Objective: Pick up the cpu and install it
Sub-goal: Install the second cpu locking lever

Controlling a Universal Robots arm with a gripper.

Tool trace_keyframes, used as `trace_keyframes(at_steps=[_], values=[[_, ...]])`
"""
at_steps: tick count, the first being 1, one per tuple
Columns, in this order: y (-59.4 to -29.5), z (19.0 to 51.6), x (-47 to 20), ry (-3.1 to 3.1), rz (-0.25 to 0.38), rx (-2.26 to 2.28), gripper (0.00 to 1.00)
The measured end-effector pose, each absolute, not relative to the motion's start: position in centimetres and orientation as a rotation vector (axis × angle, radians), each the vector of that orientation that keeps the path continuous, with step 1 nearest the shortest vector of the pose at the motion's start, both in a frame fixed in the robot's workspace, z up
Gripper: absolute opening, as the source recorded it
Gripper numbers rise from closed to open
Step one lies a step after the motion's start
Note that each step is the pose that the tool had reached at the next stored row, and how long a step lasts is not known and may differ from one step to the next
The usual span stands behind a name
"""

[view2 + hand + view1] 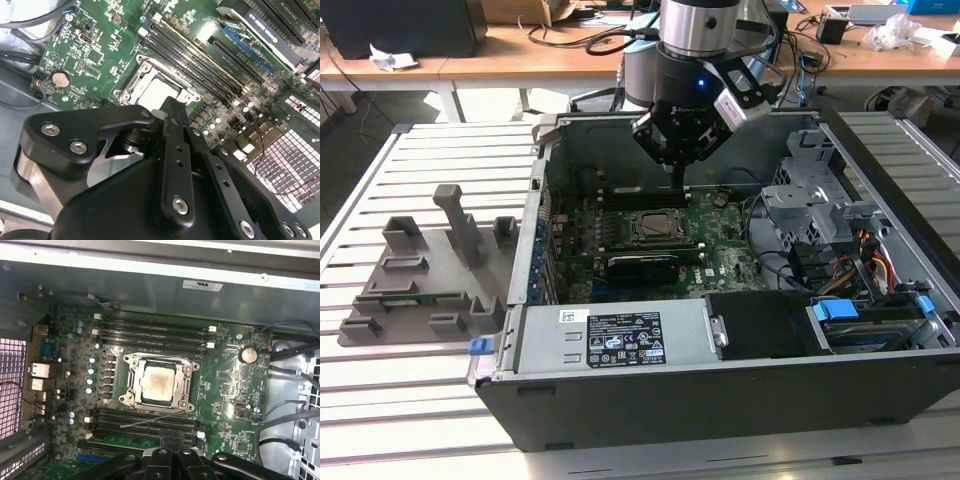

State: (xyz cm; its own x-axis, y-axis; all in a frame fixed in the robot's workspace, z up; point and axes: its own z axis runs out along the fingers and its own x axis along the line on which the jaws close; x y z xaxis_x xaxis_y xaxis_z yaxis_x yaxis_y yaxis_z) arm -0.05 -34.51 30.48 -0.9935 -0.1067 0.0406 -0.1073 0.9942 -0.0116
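Nearest the lens, gripper (pixel 170 107) fingers pressed together, holding nothing. Directly beneath, inside the socket frame (pixel 159 385) on the motherboard (pixel 225 385): cpu (pixel 159 382), flat and square, already seated.

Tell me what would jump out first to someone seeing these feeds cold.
The open computer case on the slatted table, with the gripper hanging inside it just above the green motherboard. Next, the cpu, its silver top showing, lying in the socket frame at the board's middle in both wrist views. On the exterior view's left, a grey plastic tray sits beside the case.
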Motion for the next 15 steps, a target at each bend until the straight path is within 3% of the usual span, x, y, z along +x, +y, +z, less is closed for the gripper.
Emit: trace_keyframes(at_steps=[15], values=[[-35.07, 29.73, -0.86, -3.098, -0.001, 0.167, 0.11]])
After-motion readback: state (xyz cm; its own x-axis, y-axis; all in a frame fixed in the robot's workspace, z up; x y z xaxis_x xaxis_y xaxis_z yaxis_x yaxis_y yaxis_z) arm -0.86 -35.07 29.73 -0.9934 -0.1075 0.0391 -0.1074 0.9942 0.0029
